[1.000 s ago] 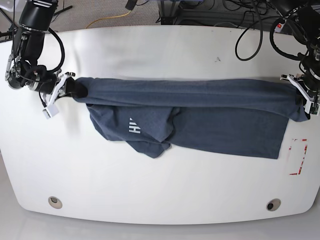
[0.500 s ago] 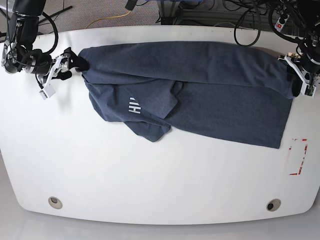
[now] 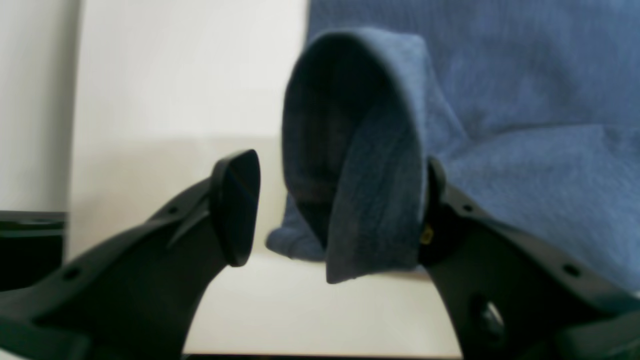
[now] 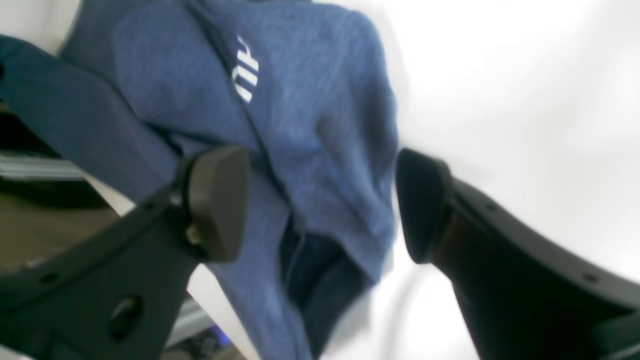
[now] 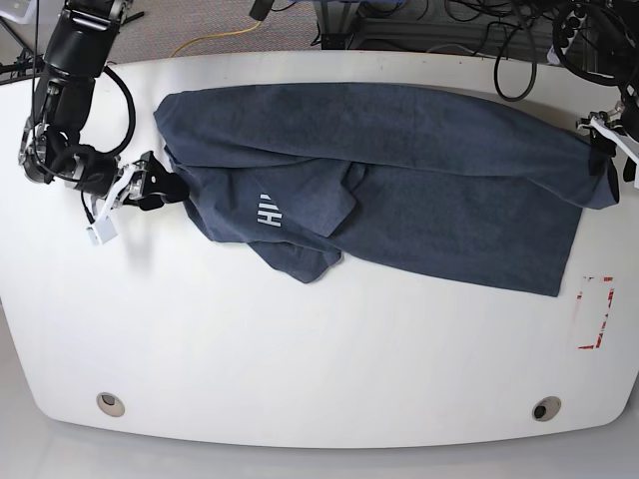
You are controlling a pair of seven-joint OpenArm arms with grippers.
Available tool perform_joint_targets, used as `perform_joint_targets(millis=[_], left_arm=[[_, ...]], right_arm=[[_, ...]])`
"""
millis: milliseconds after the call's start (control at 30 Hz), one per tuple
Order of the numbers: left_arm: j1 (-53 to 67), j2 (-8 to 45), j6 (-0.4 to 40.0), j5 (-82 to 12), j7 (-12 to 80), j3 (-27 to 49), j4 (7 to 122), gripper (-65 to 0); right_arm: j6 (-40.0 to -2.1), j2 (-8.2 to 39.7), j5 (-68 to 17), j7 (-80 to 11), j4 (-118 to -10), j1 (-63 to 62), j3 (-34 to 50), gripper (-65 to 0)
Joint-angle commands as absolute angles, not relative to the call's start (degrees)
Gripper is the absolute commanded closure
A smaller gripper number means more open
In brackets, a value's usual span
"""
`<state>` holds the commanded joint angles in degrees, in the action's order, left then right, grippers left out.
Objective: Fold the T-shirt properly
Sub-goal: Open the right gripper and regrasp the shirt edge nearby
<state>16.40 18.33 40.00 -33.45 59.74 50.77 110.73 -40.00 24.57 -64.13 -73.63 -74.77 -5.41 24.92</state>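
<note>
The shirt point(image 5: 399, 170) lies crumpled on the counter point(image 5: 300, 349), no neat fold made. Left claw point(image 3: 332, 210) and right claw point(image 4: 320, 205) both gape, cloth between them.

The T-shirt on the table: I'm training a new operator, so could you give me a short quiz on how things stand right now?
1. True or false: the left gripper is clamped shut on the T-shirt.
2. In the base view, the white lettering lies nearest to: A) the right gripper; B) the left gripper; C) the red-and-white marking.
3. Fill in: the red-and-white marking on the table is ___ by the shirt (covered/uncovered).

Key: 1 false, its jaws stand apart, with cloth draped against one finger. 2 A. 3 uncovered.
</note>
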Motion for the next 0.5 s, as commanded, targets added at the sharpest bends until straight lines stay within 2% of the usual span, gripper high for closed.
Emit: perform_joint_targets(millis=[333,500], left_arm=[[16.7,18.9,40.0,-33.9,60.4,52.8,110.5,-34.4],[16.7,18.6,40.0,-34.0,60.4,53.8,110.4,-34.4]], right_arm=[[-40.0,17.2,-45.6,-70.9,-74.5,-10.6,25.1,-34.2],[-40.0,14.5,-39.7,-68.3,-74.4,-10.7,25.0,-31.2]])
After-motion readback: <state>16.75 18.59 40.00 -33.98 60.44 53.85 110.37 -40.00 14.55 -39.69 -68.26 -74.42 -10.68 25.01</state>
